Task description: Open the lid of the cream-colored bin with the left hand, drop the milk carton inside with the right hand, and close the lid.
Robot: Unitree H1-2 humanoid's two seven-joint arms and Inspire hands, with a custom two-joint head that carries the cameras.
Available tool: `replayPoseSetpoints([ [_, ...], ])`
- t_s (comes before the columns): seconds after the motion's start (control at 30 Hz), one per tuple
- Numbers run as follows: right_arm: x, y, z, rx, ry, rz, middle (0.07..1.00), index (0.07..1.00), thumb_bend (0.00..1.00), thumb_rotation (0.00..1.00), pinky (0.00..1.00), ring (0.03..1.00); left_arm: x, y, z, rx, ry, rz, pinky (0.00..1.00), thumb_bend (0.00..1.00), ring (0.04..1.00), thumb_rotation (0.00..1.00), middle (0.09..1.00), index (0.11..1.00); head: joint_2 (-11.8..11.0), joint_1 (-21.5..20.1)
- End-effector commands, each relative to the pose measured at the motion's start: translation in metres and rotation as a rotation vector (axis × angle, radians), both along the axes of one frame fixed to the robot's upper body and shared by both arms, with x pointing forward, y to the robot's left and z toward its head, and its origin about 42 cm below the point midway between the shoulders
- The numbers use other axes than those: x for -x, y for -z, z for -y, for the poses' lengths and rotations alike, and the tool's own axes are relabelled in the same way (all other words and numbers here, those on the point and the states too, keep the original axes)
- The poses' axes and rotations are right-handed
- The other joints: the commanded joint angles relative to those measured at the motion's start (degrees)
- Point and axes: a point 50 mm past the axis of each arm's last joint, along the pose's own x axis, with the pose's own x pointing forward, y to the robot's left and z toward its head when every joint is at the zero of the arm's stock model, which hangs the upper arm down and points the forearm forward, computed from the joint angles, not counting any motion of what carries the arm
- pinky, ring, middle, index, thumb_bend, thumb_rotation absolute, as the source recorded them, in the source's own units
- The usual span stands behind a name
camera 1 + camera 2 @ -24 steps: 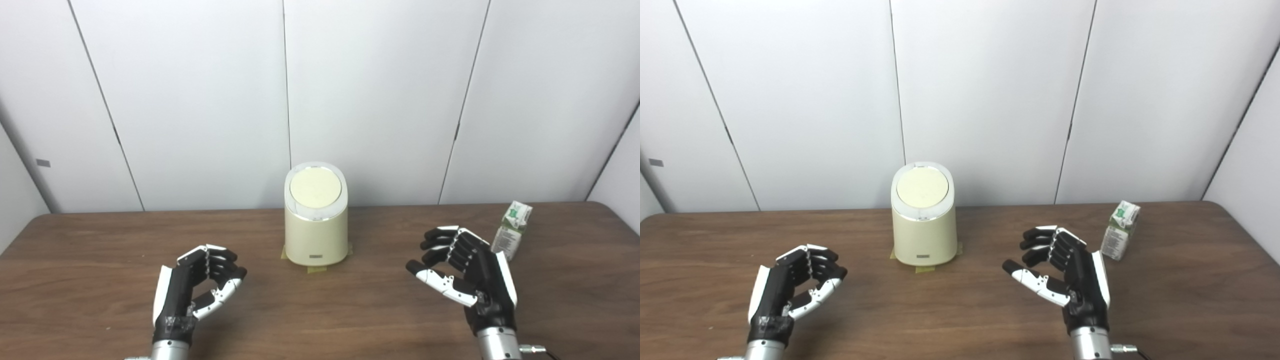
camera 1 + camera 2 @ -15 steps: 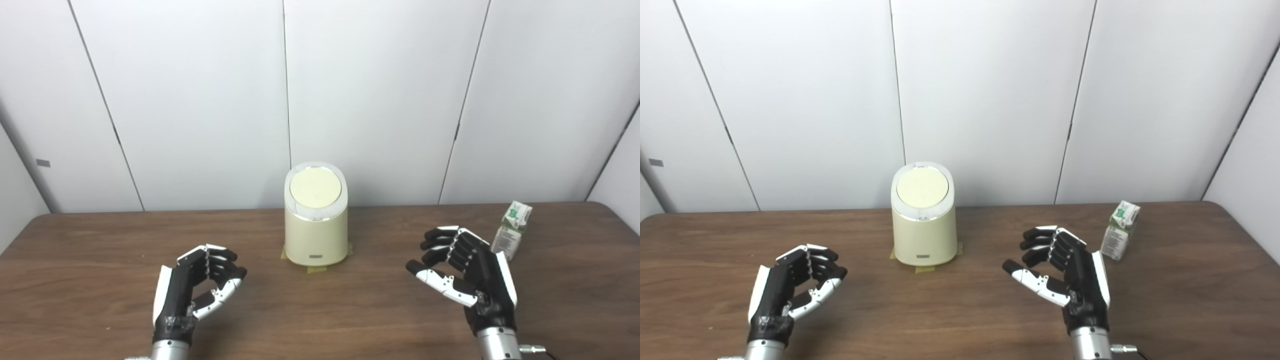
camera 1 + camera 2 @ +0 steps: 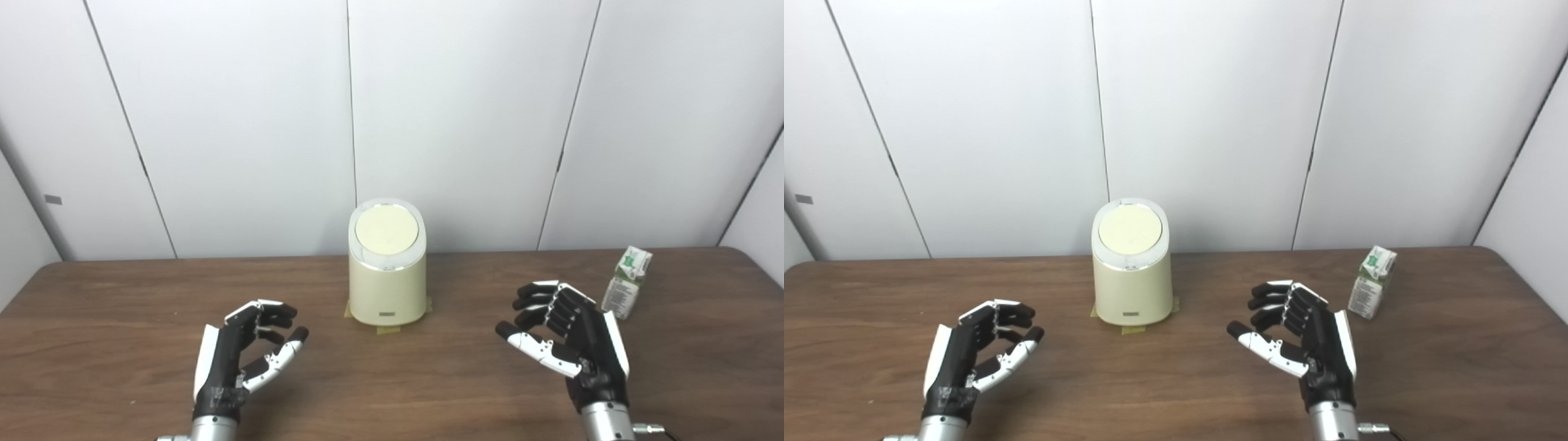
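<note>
A cream-colored bin (image 3: 387, 275) stands at the table's middle back, its round lid (image 3: 386, 231) closed and tilted toward me. A small green-and-white milk carton (image 3: 626, 282) stands upright at the far right. My left hand (image 3: 242, 355) hovers near the table's front left, well short of the bin, empty, with its fingers curled but apart. To the front right my right hand (image 3: 569, 340) is open and empty, just left of the carton and apart from it.
The brown wooden table (image 3: 122, 306) reaches to the white panel wall behind. Strips of tan tape (image 3: 384, 329) hold the bin's base. Bare tabletop lies between the two hands and in front of the bin.
Both hands have shifted slightly. The left hand has moved a little right and its fingers have spread a bit. The right hand has dropped slightly. Bin and carton are still.
</note>
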Motion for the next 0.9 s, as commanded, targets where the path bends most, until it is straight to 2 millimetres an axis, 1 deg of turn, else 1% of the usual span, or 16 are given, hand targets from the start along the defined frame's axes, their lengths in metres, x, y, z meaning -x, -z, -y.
replayPoseSetpoints([
  [0.0,-0.01,-0.018,0.0,-0.009,-0.014,0.084,0.498,0.519,0.51,0.0,0.38,0.418,-0.013,-0.031,0.006,-0.019,0.003,0.063,0.93,0.9,0.948,0.42,0.953,0.956,0.0,0.32],
  [0.07,-0.012,-0.017,0.0,-0.013,-0.025,0.072,0.498,0.525,0.51,0.0,0.37,0.415,-0.019,-0.04,0.009,-0.033,0.003,0.05,0.98,0.96,0.99,0.45,0.991,0.991,-0.26,0.87],
  [0.17,-0.014,-0.015,0.001,-0.004,-0.039,0.061,0.497,0.53,0.51,0.0,0.37,0.413,-0.037,-0.061,0.011,-0.067,0.002,0.057,1.0,1.0,0.999,0.49,1.0,1.0,-0.65,1.13],
  [0.23,-0.016,-0.015,0.0,0.004,-0.043,0.062,0.498,0.53,0.51,0.0,0.36,0.412,-0.048,-0.073,0.013,-0.087,0.001,0.065,1.0,1.0,1.0,0.5,1.0,1.0,-0.79,1.15],
  [0.3,-0.017,-0.015,-0.002,0.001,-0.051,0.064,0.496,0.528,0.51,0.0,0.36,0.412,-0.066,-0.097,0.018,-0.09,0.0,0.072,1.0,1.0,1.0,0.49,1.0,1.0,-1.02,1.15],
  [0.37,-0.018,-0.015,-0.003,-0.001,-0.056,0.061,0.493,0.525,0.51,0.0,0.36,0.415,-0.079,-0.114,0.023,-0.095,-0.007,0.073,1.0,1.0,1.0,0.47,1.0,1.0,-1.1,1.15],
  [0.57,-0.018,-0.016,-0.005,0.012,-0.06,0.077,0.493,0.52,0.51,0.0,0.36,0.42,-0.107,-0.153,0.038,-0.158,-0.071,0.113,1.0,1.0,1.0,0.49,1.0,1.0,-1.2,1.03],
  [0.77,-0.017,-0.018,-0.007,0.007,-0.067,0.083,0.491,0.515,0.51,0.0,0.37,0.425,-0.129,-0.184,0.058,-0.285,-0.135,0.133,1.0,1.0,1.0,0.5,1.0,1.0,-1.12,1.01],
  [0.87,-0.016,-0.019,-0.009,0.003,-0.071,0.085,0.491,0.514,0.51,0.0,0.38,0.426,-0.136,-0.192,0.066,-0.314,-0.138,0.134,1.0,1.0,1.0,0.49,1.0,1.0,-1.04,0.89],
])
